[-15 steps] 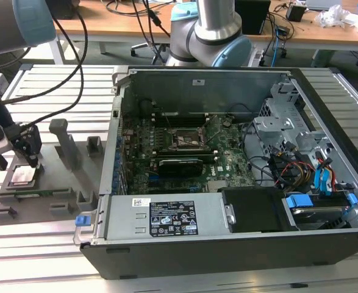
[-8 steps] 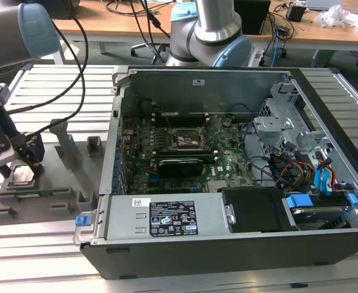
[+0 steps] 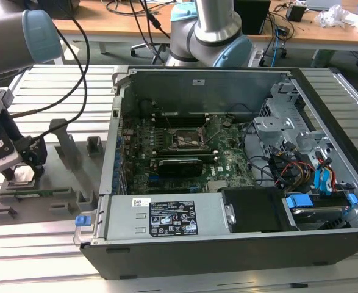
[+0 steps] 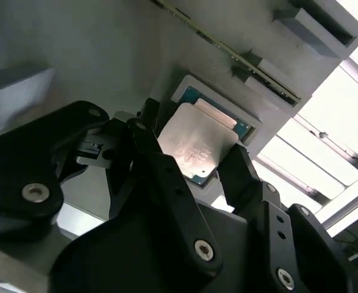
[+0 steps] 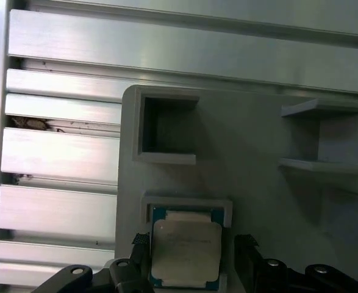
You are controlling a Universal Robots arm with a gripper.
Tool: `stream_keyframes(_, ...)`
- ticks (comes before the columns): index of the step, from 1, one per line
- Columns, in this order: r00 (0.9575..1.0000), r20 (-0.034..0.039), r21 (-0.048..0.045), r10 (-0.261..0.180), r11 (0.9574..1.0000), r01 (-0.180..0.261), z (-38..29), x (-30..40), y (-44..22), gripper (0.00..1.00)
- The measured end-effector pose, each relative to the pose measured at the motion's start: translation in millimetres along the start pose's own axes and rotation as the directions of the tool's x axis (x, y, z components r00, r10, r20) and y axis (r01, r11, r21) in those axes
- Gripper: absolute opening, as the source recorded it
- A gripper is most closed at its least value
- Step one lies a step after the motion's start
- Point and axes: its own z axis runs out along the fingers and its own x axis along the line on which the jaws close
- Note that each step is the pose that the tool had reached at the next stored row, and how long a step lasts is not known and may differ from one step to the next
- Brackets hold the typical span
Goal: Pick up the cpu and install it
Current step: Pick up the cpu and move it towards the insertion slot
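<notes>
Okay, your claw is down low over the grey holder at the exterior view's left, on the slatted bench. It's spread, not pinching anything: the black fingers stand one on each side of the cpu, and in the first wrist view you can see a thin gap on both sides. The cpu lies flat in its square recess in the holder, silver top up (green edge peeking out around it).

In the second wrist view the cpu again sits between the two fingers. One of them looks right at the chip's edge; you can't tell from that angle whether it touches.

The open case lies on the bench toward the exterior view's right, just beside the holder. Its board is exposed, with the square socket near the middle, hollow centre showing. The cpu is well apart from the socket, outside the case.
</notes>
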Motion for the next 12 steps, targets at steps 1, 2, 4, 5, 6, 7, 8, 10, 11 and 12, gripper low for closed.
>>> stream_keyframes(1,1.0000,0.0002,-0.0001,0.000,1.0000,0.000,0.2,0.0,0.4,0.66)
stream_keyframes(2,1.0000,0.0002,-0.0001,0.000,1.0000,0.000,0.2,0.0,0.7,0.66)
stream_keyframes(4,1.0000,0.0000,0.0000,0.000,1.0000,0.000,0.1,2.0,1.3,0.66)
stream_keyframes(5,1.0000,0.0000,0.0000,0.000,1.0000,0.000,0.1,3.4,1.5,0.66)
stream_keyframes(6,1.0000,0.0001,0.0000,0.000,1.0000,0.000,0.2,5.2,1.7,0.66)
stream_keyframes(7,1.0000,0.0001,0.0000,0.000,1.0000,0.000,0.3,5.6,1.7,0.66)
stream_keyframes(8,1.0000,0.0001,0.0002,0.000,1.0000,0.000,0.8,5.7,1.7,0.66)
stream_keyframes(10,1.0000,-0.0002,0.0010,0.000,1.0000,0.000,1.6,5.8,1.4,0.66)
stream_keyframes(11,1.0000,-0.0002,0.0010,0.000,1.0000,0.000,1.6,5.8,1.4,0.66)
stream_keyframes(12,1.0000,-0.0001,0.0010,0.000,1.0000,0.000,1.7,5.7,1.4,0.66)
